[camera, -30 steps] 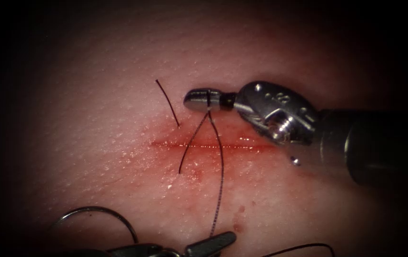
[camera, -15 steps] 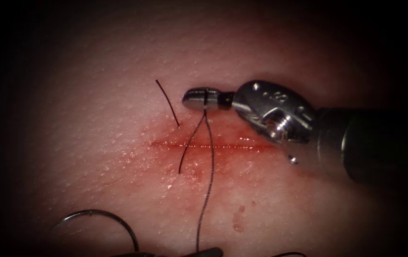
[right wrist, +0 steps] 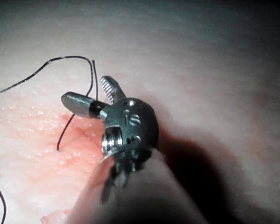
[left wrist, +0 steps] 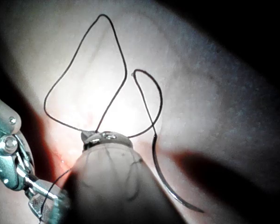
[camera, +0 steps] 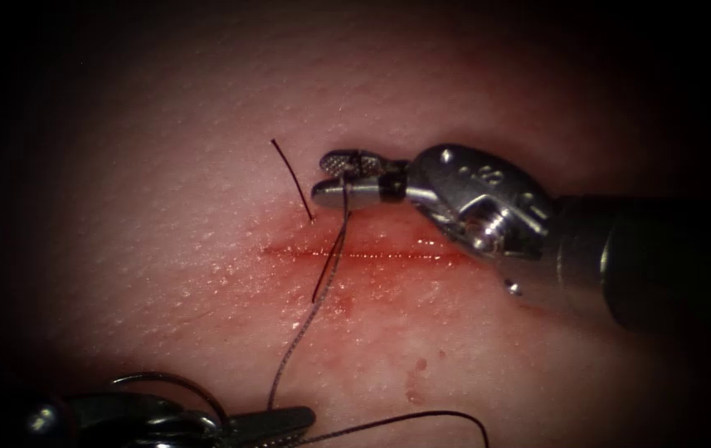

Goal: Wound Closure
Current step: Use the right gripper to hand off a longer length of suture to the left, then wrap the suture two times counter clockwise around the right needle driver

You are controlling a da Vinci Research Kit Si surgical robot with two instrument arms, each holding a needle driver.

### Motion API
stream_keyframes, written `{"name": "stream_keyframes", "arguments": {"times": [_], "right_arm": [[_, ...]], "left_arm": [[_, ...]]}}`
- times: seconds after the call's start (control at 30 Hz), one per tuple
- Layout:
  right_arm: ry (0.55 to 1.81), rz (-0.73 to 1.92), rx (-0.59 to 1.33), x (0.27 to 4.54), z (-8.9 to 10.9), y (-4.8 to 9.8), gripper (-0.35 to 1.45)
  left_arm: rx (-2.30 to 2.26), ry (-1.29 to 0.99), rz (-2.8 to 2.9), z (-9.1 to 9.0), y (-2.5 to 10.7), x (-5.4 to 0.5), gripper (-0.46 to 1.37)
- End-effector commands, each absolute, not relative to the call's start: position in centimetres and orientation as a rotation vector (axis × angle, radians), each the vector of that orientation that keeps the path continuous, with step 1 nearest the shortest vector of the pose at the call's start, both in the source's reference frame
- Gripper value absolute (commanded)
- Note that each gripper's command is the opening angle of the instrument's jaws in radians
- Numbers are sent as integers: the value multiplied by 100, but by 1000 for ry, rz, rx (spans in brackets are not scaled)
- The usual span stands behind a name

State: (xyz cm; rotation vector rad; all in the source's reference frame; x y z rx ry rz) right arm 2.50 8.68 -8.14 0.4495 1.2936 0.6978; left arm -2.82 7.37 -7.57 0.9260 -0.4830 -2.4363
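**Right jaws parted at the thread above the cut**

The right tool is seen just above the cut, its jaws parted, the thread passing between them down across the cut toward the left tool. The left jaws are closed on this thread. In the left wrist view the needle is shown lying free on the tissue

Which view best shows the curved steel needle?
The left wrist view: most of the curved steel needle shows, lying on the tissue. The endoscope view shows part of its arc beside the left tool, which holds dark thread.
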Motion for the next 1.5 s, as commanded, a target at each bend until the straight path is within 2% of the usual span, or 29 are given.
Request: {"name": "stream_keyframes", "arguments": {"times": [0.03,0.23,0.43,0.57,0.7,0.73,0.8,0.83,1.33,1.5], "right_arm": [[1298,684,456,249,-814,866,105],[1293,674,439,235,-823,852,115],[1290,661,426,217,-836,839,117],[1282,666,415,202,-841,833,111],[1274,674,408,190,-840,832,92],[1271,678,405,187,-838,833,60],[1279,675,417,188,-835,838,-25],[1278,674,423,191,-833,842,-35],[1289,602,516,255,-800,882,-35],[1311,565,546,276,-793,892,-35]], "left_arm": [[902,-487,-2454,-758,736,-276,-35],[858,-504,-2522,-761,734,-243,-35],[820,-522,-2567,-763,728,-213,-35],[801,-528,-2579,-768,717,-197,-35],[780,-539,-2592,-773,708,-186,-35],[764,-545,-2590,-774,705,-182,-35],[759,-543,-2590,-774,704,-180,-35],[754,-541,-2586,-774,704,-179,-35],[730,-544,-2435,-778,706,-197,-35],[733,-511,-2298,-782,713,-222,-35]]}}
